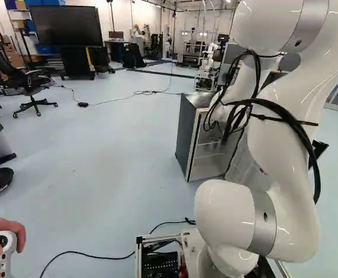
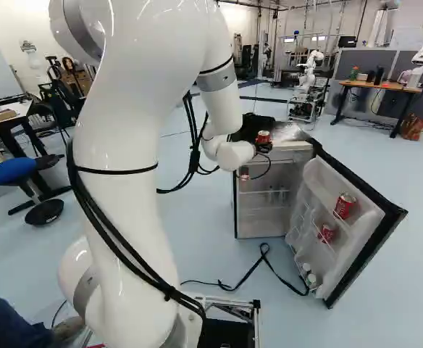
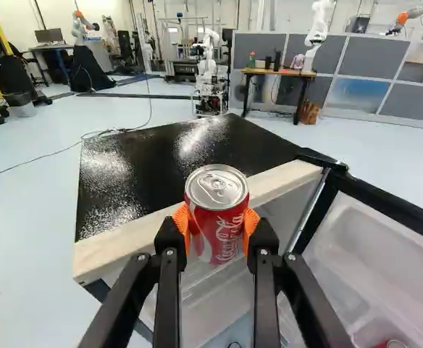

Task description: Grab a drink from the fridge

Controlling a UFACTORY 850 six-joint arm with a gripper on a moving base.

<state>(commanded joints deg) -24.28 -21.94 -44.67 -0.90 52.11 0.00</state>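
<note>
Wrist view: pale blue lab floor (image 3: pixel 23 239) was seen around one glossy black-topped fridge (image 3: pixel 146 170), its single door (image 2: pixel 369 217) swung open. Two red cans (image 2: pixel 344 206) were counted on the door. One soda can (image 3: pixel 222 228), red with white lettering and silver lid, was pinched upright by the gripper (image 2: pixel 263 139), near the fridge's front edge.

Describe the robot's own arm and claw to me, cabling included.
The arm is glossy white, with rounded joints and silver-grey bands. Black cables run along its outside, held by thin black straps. The claw is black, its two fingers tipped with orange pads.
</note>
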